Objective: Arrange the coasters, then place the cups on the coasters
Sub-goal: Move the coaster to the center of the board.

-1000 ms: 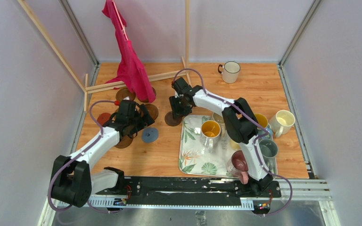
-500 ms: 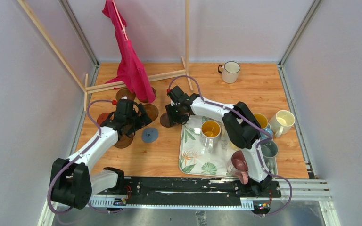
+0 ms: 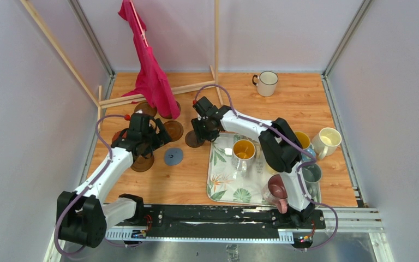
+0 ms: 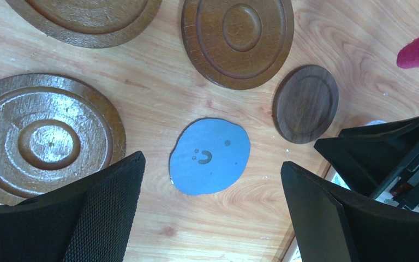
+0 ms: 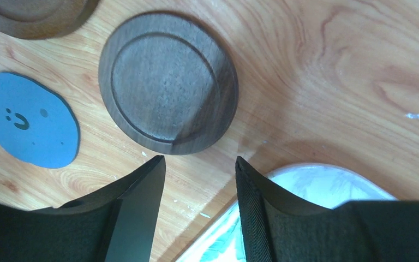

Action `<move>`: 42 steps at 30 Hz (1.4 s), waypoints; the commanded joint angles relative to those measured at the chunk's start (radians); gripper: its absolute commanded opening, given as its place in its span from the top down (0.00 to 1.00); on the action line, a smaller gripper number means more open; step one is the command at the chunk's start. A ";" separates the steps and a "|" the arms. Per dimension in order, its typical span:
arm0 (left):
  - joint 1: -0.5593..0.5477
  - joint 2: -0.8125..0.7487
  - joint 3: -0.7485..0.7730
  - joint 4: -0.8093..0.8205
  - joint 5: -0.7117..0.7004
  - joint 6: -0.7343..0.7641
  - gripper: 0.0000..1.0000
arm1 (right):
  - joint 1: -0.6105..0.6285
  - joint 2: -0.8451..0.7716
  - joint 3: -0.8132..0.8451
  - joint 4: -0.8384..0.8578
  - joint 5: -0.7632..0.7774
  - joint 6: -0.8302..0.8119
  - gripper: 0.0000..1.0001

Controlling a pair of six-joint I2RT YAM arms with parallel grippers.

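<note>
A small dark brown coaster (image 5: 168, 82) lies flat on the wood just beyond the tips of my right gripper (image 5: 199, 164), which is open with nothing between its fingers. In the top view that coaster (image 3: 192, 139) sits off the tray's far left corner. My left gripper (image 4: 213, 207) is open above the grey-blue coaster (image 4: 210, 156), with larger brown coasters (image 4: 43, 136) (image 4: 237, 38) around it. A red coaster (image 3: 119, 136) peeks out beside the left arm. An orange-yellow cup (image 3: 244, 149) and a maroon cup (image 3: 277, 188) stand on the tray; grey (image 3: 310, 172) and cream (image 3: 326, 142) cups stand to the right.
The leaf-patterned tray (image 3: 218, 180) lies front right, its corner (image 5: 316, 207) under my right fingers. A white cup with a dark rim (image 3: 266, 83) stands at the back. A red cloth (image 3: 151, 76) hangs from a wooden frame (image 3: 136, 98) at the back left.
My right gripper and the small dark coaster by it have shifted left, away from the tray. My left gripper has drifted a little left, staying open.
</note>
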 commanded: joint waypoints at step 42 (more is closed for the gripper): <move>0.064 -0.116 0.026 -0.096 0.058 0.047 0.00 | 0.110 0.087 0.098 0.000 0.171 0.110 0.60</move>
